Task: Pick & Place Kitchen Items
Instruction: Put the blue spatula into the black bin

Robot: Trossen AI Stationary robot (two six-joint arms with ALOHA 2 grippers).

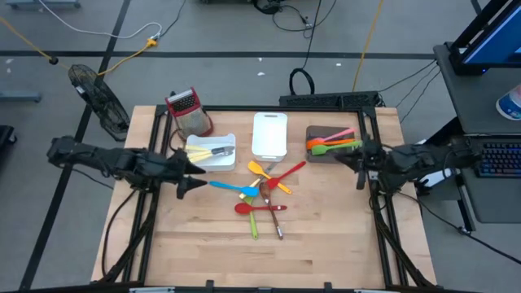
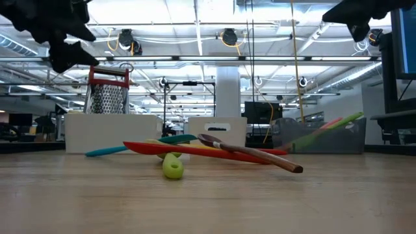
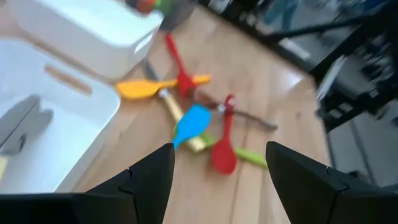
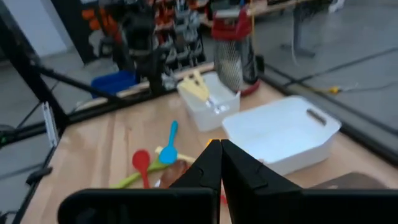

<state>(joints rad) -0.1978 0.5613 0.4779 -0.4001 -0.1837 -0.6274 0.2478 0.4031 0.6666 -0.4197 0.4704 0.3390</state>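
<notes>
A loose pile of kitchen items lies mid-table: a blue spatula (image 1: 232, 188), an orange spatula (image 1: 262, 172), two red spoons (image 1: 290, 172) (image 1: 247, 208), a green stick (image 1: 253, 225) and a brown wooden spoon (image 1: 277, 220). My left gripper (image 1: 189, 181) hovers open above the table, left of the pile, which shows between its fingers (image 3: 160, 180). My right gripper (image 1: 361, 169) hangs shut in the air beside the brown tray (image 1: 319, 155), which holds pink, orange and green utensils (image 1: 334, 144). Yellow-handled metal utensils (image 1: 212, 152) lie in the white tray (image 1: 228, 163).
A red-topped metal grater (image 1: 189, 110) stands at the far left of the table, behind the white tray. A second white tray (image 1: 269, 134) sits at the far middle. Bare wood spreads across the near half of the table (image 1: 269, 260). Black frame rails run along both sides.
</notes>
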